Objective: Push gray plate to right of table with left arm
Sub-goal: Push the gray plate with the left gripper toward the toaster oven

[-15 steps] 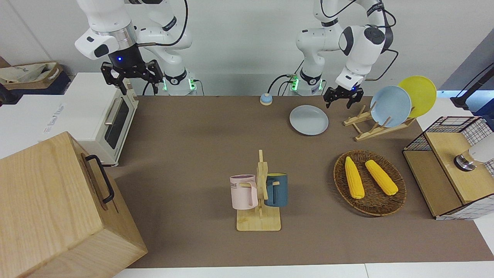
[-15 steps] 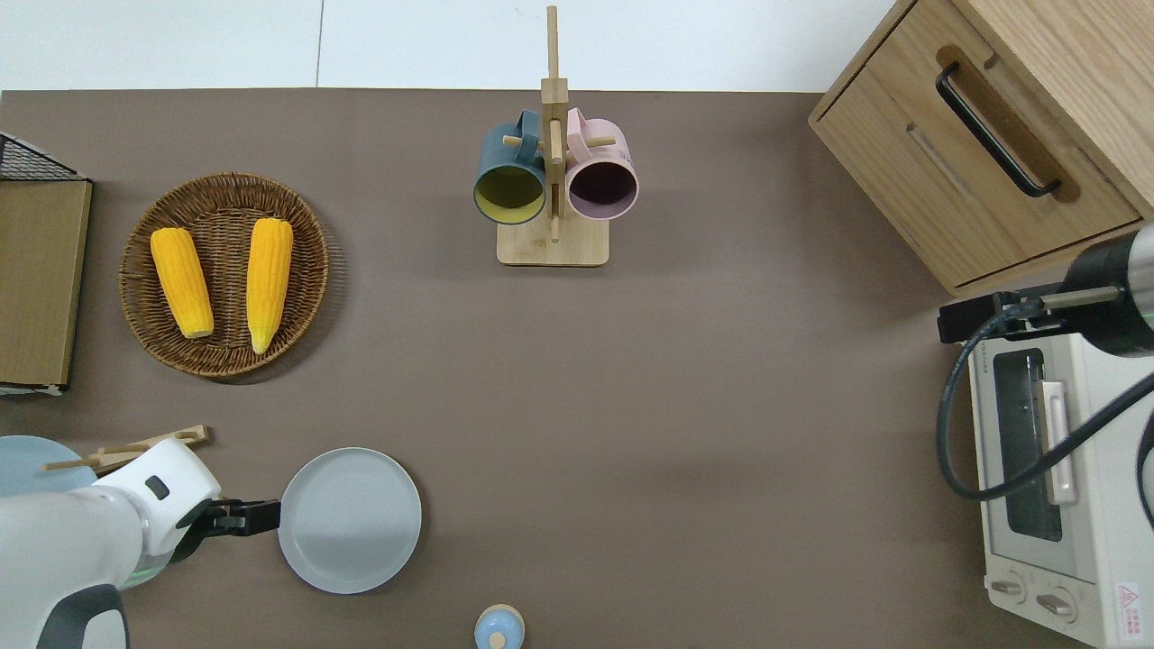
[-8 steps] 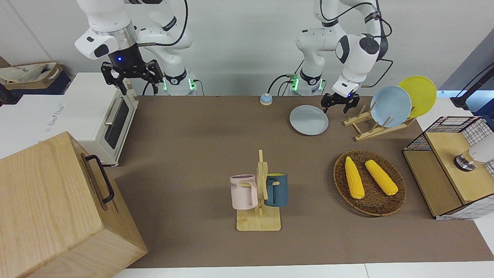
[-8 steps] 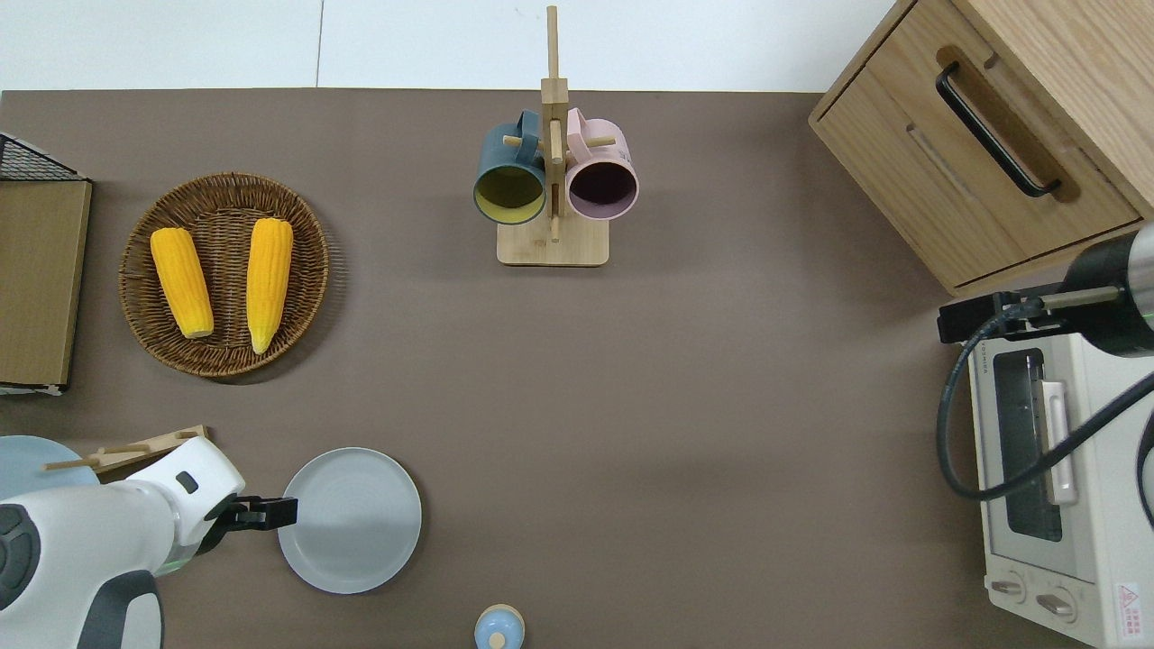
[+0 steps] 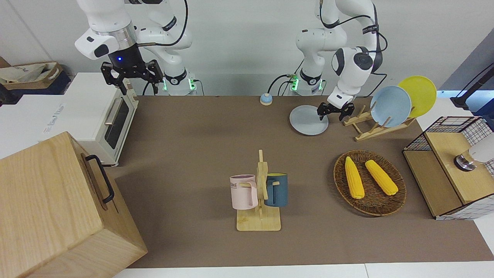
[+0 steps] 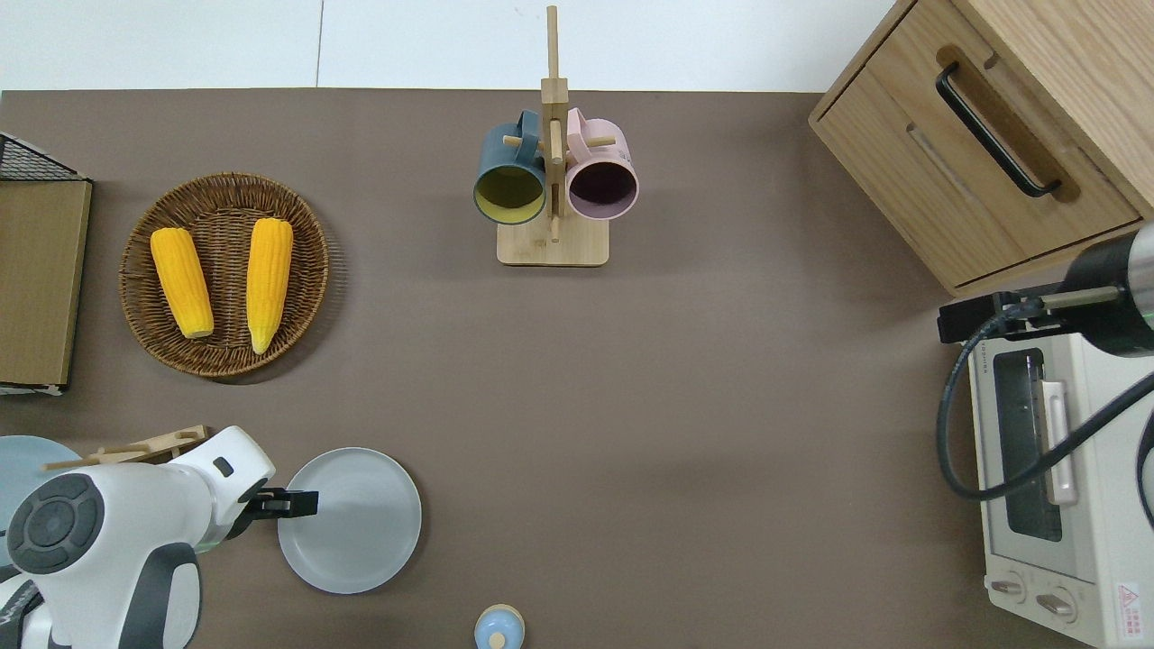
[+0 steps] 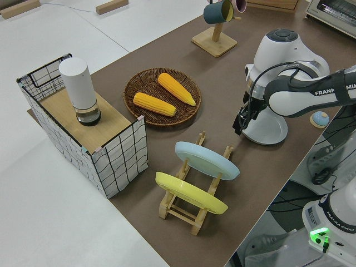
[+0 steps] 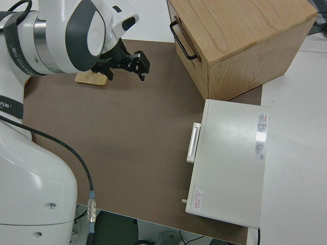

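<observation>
Plate (image 6: 361,523): smooth, pale, slight sheen. Table (image 6: 685,415): matt brown. Basket (image 6: 311,270): rough woven wicker. Mug rack (image 6: 553,243): pale bare wood. Toaster oven (image 6: 1109,505): glossy white shell.

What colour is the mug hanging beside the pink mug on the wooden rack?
Dark teal blue mug, yellow inside; clearest overhead.

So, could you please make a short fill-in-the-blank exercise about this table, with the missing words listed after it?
1. The left gripper is at the rim of the ____ plate.
2. The wicker basket holds ____ corn cobs.
3. The mug rack carries a dark blue mug and a ____ mug.
4. On the plate rack, a sky-blue plate leans beside a ____ one.

Missing words: gray; two; pink; yellow
</observation>
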Robot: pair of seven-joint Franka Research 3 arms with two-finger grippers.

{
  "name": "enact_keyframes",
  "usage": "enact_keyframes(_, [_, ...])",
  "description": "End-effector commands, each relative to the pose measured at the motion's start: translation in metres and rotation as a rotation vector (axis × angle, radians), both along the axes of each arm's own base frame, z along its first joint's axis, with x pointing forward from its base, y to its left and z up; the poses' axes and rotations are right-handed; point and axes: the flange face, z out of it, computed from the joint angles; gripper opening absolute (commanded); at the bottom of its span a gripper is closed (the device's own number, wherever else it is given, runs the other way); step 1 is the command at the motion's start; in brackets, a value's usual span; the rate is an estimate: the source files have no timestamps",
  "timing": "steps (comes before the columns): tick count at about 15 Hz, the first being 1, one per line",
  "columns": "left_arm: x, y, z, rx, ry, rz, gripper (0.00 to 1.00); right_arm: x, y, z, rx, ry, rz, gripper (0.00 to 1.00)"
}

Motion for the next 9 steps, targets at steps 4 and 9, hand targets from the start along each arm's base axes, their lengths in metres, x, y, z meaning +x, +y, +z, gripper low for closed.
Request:
enact_keyframes(4, [0.003,-0.007,-0.034,0.002,0.022,-0.001,0.99,-0.003,0.0,0.003,0.021,0.007,-0.001,0.983])
enact_keyframes(9, [0.003,-0.008,-0.043,0.004,0.041,-0.002,0.82,-0.003,0.0,0.003,0.021,0.007,-0.001,0.983])
